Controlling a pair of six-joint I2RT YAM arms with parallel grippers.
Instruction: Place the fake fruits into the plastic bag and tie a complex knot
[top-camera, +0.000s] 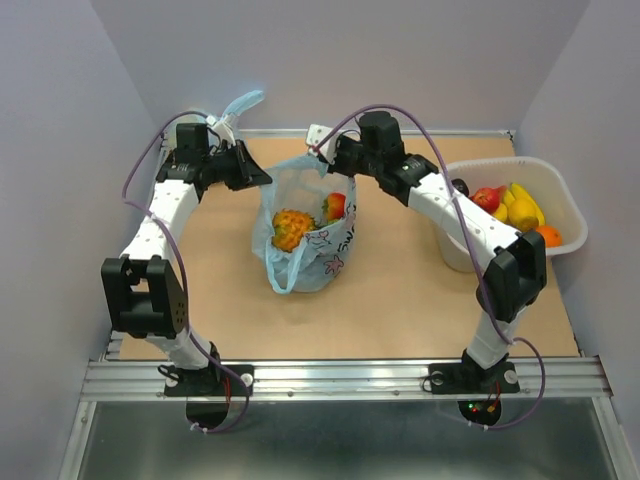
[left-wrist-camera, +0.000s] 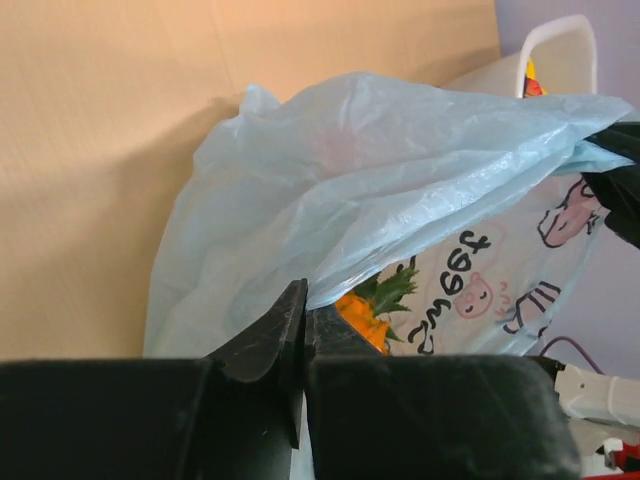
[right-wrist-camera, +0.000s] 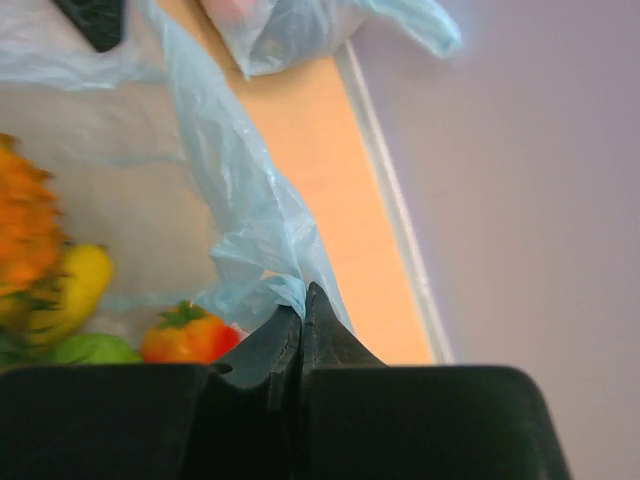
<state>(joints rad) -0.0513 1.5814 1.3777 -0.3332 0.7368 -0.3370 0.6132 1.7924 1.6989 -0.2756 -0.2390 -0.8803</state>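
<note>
Worktop (top-camera: 400, 290): bag (top-camera: 300, 262) sits mid-back between your left arm (top-camera: 165, 215) and right arm (top-camera: 470, 225), mouth stretched open left to right.
Tub (top-camera: 452, 252) is at the right edge, just beside the right arm and well apart from the bag.
Small bag (top-camera: 243, 102) is at the back wall, behind the left arm.
Left claw (left-wrist-camera: 303, 315): clenched on the bag's left rim, film pinched between the tips.
Right claw (right-wrist-camera: 302, 305): clenched too, pinching the right rim film. Both hold the rims up off the worktop.
Fruits: pineapple (top-camera: 290, 228) and a red one (top-camera: 336, 206) are inside the bag. Your right wrist view also shows a yellow one (right-wrist-camera: 82, 285) and a green one (right-wrist-camera: 88, 348) in there.
Rest of the fruits (top-camera: 515, 205) are in the tub: red, yellow, orange.
</note>
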